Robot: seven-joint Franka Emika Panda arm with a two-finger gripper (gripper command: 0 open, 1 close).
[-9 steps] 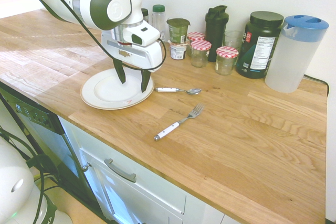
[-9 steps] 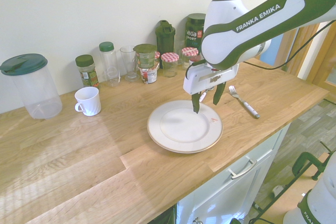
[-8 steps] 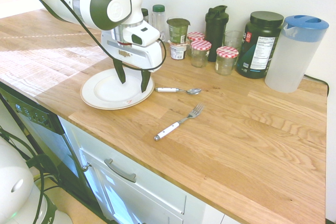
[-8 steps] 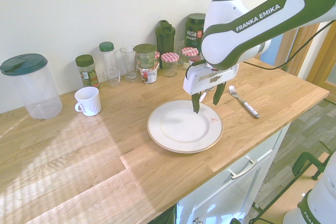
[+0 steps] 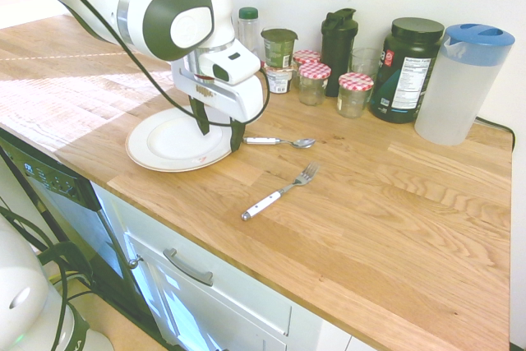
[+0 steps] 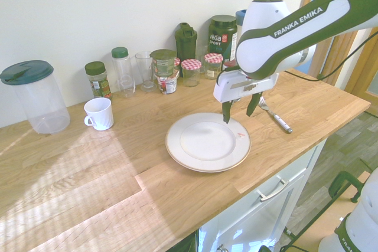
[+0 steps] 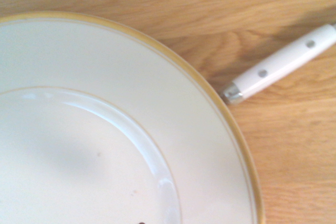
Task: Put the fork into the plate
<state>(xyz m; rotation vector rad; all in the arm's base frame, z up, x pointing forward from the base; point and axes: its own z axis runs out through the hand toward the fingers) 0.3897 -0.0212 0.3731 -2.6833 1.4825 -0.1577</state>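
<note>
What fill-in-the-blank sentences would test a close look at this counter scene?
1. The fork lies on the wooden ____, apart from the plate.
2. The gripper hangs over the plate's rim with its jaws ____ and nothing between them.
3. The white-handled piece lying nearest the plate's rim is the ____.
4. The plate holds ____ pieces of cutlery.

Missing words: counter; open; spoon; no
</note>
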